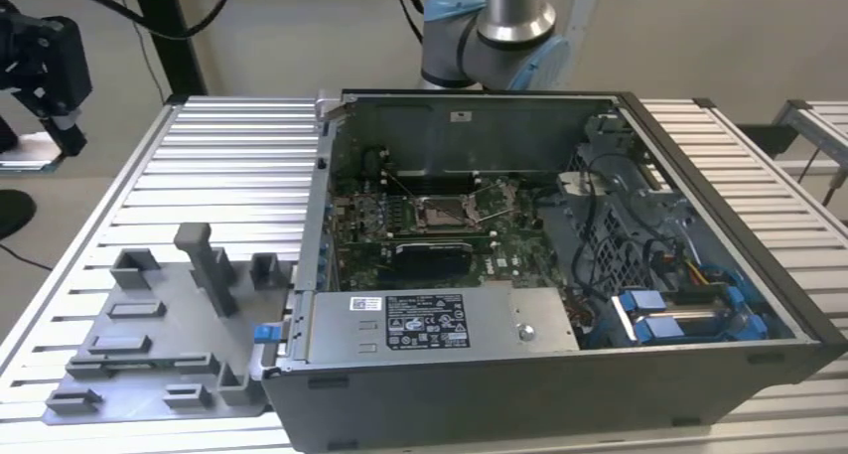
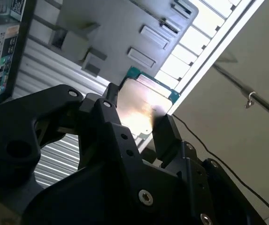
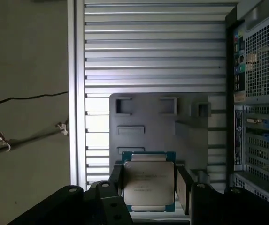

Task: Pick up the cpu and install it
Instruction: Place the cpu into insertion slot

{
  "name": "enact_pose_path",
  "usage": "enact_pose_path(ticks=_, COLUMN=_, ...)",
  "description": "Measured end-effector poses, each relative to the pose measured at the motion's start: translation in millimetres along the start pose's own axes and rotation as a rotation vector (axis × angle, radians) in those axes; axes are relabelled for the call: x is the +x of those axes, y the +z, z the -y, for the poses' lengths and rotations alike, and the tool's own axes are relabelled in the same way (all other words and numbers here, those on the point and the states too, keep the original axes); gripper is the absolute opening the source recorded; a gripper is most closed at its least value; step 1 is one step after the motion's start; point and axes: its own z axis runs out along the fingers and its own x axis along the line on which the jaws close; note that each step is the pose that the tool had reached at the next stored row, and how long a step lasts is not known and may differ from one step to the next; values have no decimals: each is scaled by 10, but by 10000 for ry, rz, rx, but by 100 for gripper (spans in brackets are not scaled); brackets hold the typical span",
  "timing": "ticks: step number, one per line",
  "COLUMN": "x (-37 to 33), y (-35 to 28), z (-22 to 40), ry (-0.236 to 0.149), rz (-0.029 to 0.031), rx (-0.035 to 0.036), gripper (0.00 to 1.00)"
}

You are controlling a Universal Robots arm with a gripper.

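Hand [image 3: 148,187]: clamped on two opposite edges of the cpu; in the exterior view it is raised at the upper left, well apart from the case [image 1: 742,305].
Cpu [image 3: 148,180]: flat between the fingers with its metal top showing; probably gripped by the edges to spare its underside.
Tray [image 1: 159,345]: grey fixture at lower left on the desk [image 1: 225,166].
Socket [image 1: 442,213]: mid-frame, deep inside the open case; appears vacant.
Obstructions: the case walls, the labelled grey box [image 1: 438,320] just beside the socket, and the cables [image 1: 662,255] at right.
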Motion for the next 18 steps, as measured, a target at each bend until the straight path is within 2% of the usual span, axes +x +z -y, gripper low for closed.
enact_pose_path(ticks=7, x=-320, y=4, z=-8, ry=1, rz=-37, rx=1, gripper=0)
enact_pose_path(ticks=18, x=-820, y=10, z=-20, ry=-4, rz=-59, rx=1, gripper=0)
